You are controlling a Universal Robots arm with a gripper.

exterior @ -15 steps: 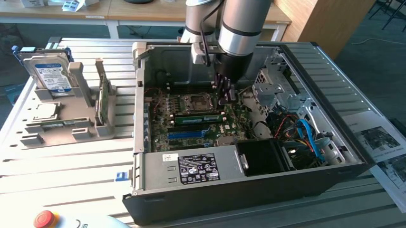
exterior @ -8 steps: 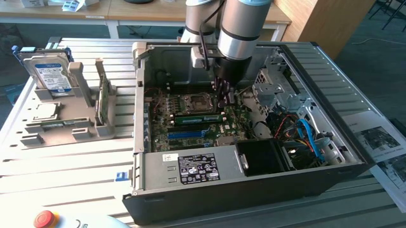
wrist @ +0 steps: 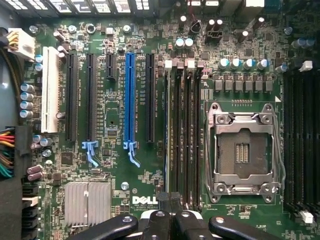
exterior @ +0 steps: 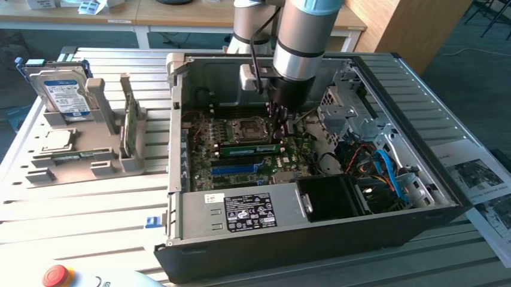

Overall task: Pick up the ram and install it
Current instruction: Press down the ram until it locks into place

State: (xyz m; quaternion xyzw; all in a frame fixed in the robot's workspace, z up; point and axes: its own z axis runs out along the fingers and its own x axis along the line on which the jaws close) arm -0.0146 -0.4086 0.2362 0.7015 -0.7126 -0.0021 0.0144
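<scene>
Gripper (wrist: 172, 220) pressed together, holding nothing visible, low centre of wrist frame. Ram (exterior: 249, 149): long thin green stick, lying seated in a motherboard (exterior: 239, 170) slot, centre of exterior frame, just below the CPU socket (exterior: 242, 129), inside the open computer case (exterior: 431, 203).

Red button (exterior: 57, 275) cut off at exterior view's near edge. Printed sheets (exterior: 483, 179) cropped at its right. Gripper (exterior: 281, 124) tips hidden among motherboard (wrist: 115, 145) slots.

Bright, even daylight, soft shadows inside the computer case (exterior: 319, 233), mildly soft focus in both views, no strong glare
</scene>
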